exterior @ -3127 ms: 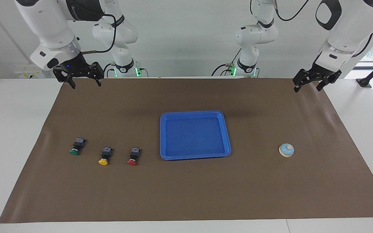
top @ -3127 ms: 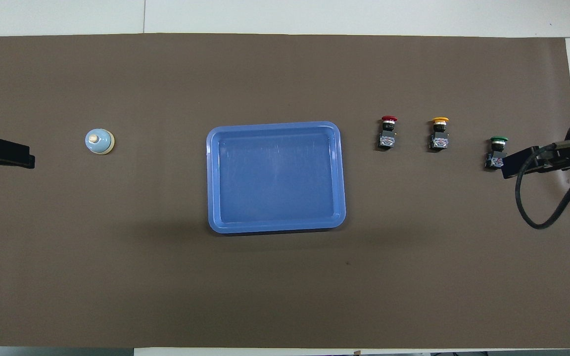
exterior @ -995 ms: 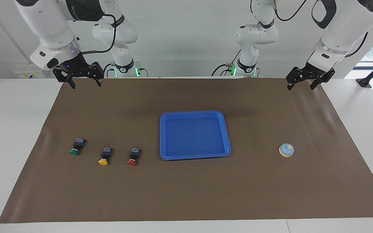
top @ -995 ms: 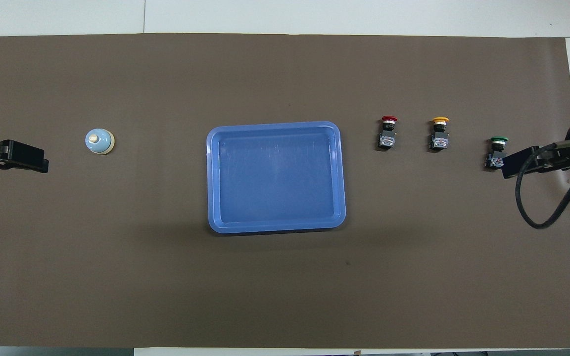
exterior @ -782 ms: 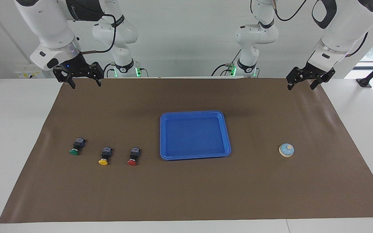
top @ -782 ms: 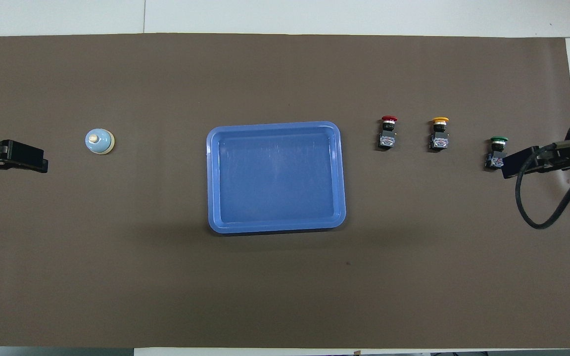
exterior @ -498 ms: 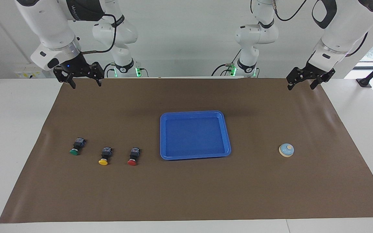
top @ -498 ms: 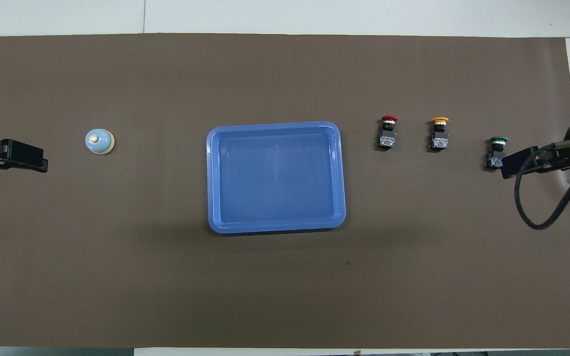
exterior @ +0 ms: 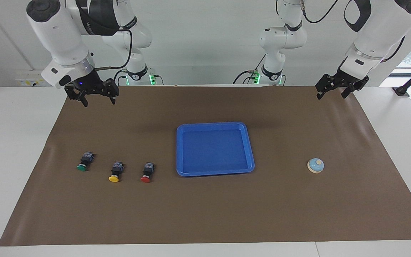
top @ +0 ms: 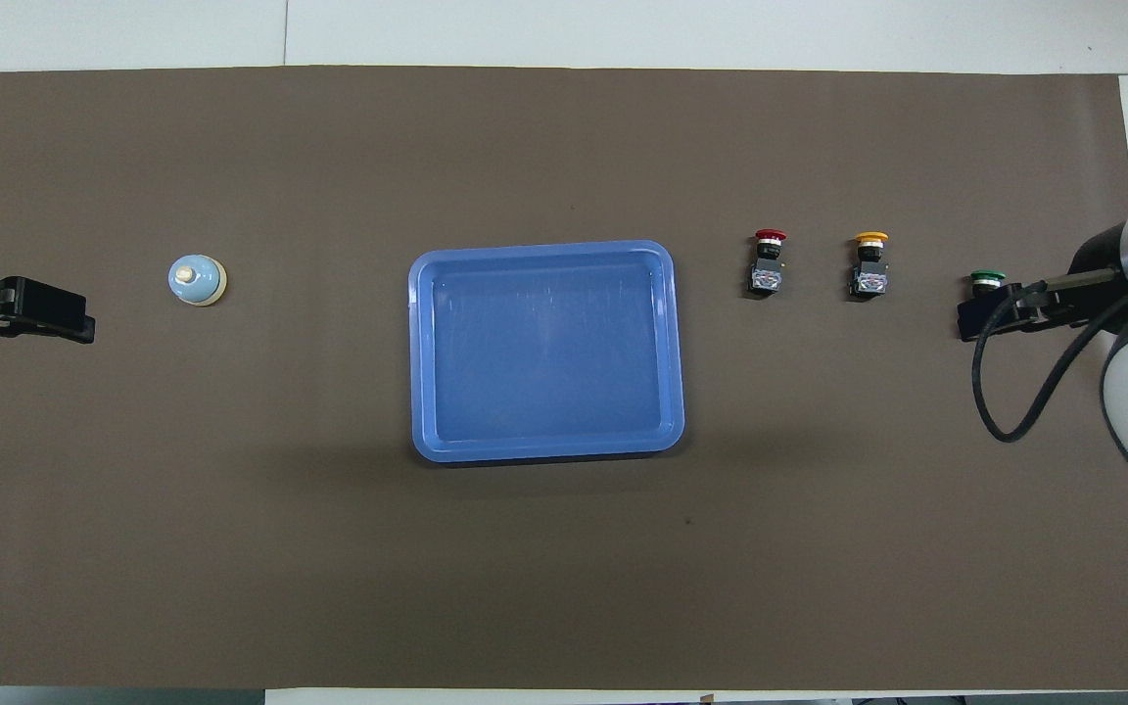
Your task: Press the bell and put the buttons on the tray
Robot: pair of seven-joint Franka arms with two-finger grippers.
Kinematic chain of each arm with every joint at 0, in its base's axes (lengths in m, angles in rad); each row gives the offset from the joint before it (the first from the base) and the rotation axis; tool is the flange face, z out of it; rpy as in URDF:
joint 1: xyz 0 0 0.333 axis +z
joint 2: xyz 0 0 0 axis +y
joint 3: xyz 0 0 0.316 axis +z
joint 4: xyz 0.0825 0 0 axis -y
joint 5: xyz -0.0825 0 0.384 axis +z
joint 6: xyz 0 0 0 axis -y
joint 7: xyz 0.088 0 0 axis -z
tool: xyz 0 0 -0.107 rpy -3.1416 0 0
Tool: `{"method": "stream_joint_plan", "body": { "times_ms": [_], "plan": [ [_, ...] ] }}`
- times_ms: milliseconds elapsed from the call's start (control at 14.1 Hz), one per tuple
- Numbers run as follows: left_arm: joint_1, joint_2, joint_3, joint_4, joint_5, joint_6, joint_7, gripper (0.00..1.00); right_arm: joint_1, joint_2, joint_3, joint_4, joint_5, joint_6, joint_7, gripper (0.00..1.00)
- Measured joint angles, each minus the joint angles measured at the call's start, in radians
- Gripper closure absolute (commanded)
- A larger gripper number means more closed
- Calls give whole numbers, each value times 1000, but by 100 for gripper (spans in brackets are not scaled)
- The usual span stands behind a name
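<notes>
Both grippers hang in the air over the ends of the brown mat [exterior: 205,214], and neither has hold of anything. My right gripper [exterior: 93,101] is raised over the mat at the right arm's end, its 2 fingers spread wide apart with nothing between them. My left gripper [exterior: 334,92] is raised over the middle of the mat's edge at the left arm's end, fingers likewise parted and empty; that arm waits.

Between the grippers, the blue tray [exterior: 250,150] lies flat at the middle of the mat with nothing in it.

The 3 buttons lie in a row toward the right arm's end, all on the mat and outside the tray, each on its side with its cap pointing away from the robots. The red button [exterior: 147,172] is nearest the tray, the yellow button [exterior: 116,172] is beside it, and the green button [exterior: 84,161] is last, a little nearer to the robots than the other 2. From overhead, my right gripper covers the green button's body.

The bell [exterior: 315,165] stands upright on the mat toward the left arm's end, well apart from the tray.
</notes>
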Motion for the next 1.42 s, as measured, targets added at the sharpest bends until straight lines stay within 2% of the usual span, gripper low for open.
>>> {"method": "stream_joint_plan", "body": {
  "times_ms": [426, 995, 1208, 1422],
  "plan": [
    [0, 0, 0, 0, 0, 0, 0, 0, 75, 159, 1, -17, -1, 177, 121, 0],
    [0, 0, 0, 0, 0, 0, 0, 0, 169, 381, 2, -43, -40, 513, 353, 0],
    [0, 0, 0, 0, 0, 0, 0, 0, 193, 458, 2, -23, -80, 582, 455, 0],
    [0, 0, 0, 0, 0, 0, 0, 0, 197, 499, 1, -12, -98, 635, 493, 0]
  ]
}}
